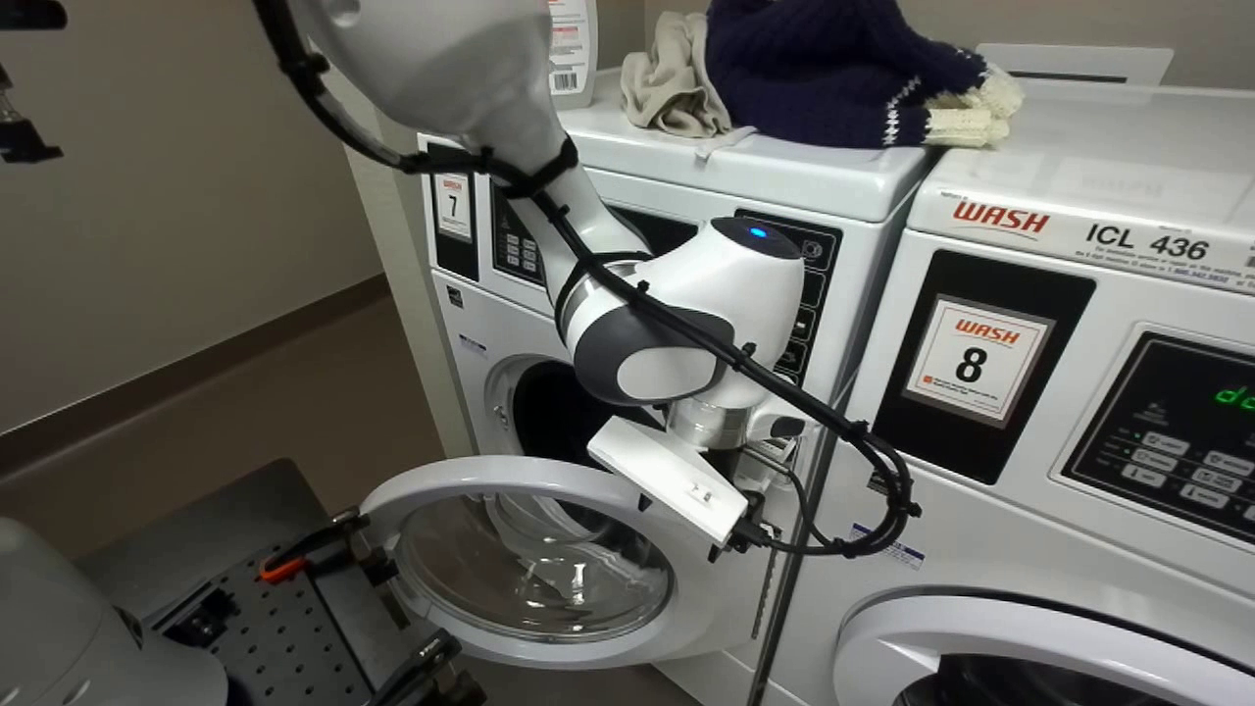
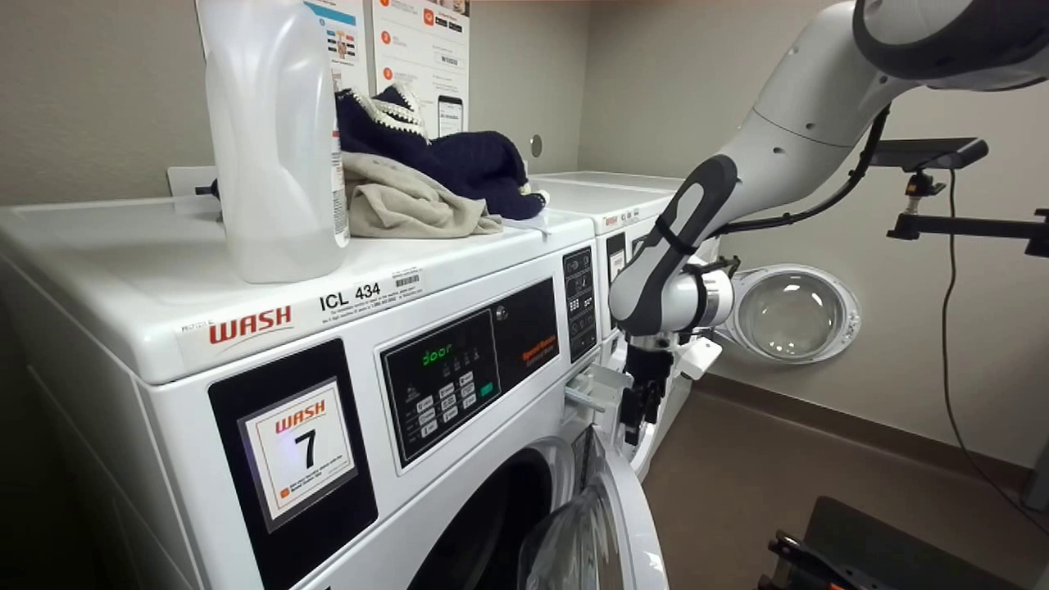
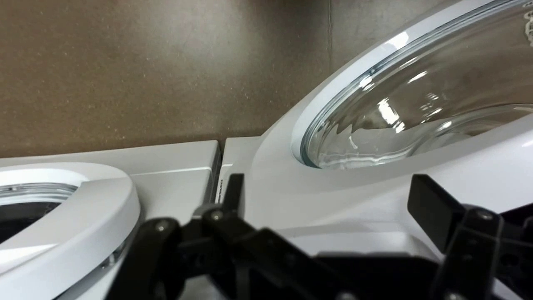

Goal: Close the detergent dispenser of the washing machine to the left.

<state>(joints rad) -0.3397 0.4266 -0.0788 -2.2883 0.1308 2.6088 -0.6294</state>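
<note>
The washing machine is the white washer 7 (image 1: pixel 814 175), also in an exterior view (image 2: pixel 492 264). Its round glass door (image 1: pixel 441 480) stands swung open; the rim fills much of the wrist view (image 3: pixel 270 166). The white detergent dispenser (image 2: pixel 594 393) sticks out from the washer front, below the dark button panel. In an exterior view it is mostly hidden behind the arm and gripper. My gripper (image 2: pixel 633 426) points down just in front of the dispenser; contact cannot be told. In the wrist view its fingers (image 3: pixel 327 187) are wide apart and hold nothing.
Washer 8 (image 1: pixel 1167 201) stands beside washer 7. Another open round door (image 2: pixel 848 315) shows farther back. A bottle (image 2: pixel 274 164), beige cloth (image 2: pixel 401 201) and a dark knit garment (image 2: pixel 483 168) lie or stand on washer 7. The robot's perforated base plate (image 1: pixel 294 628) is near the open door.
</note>
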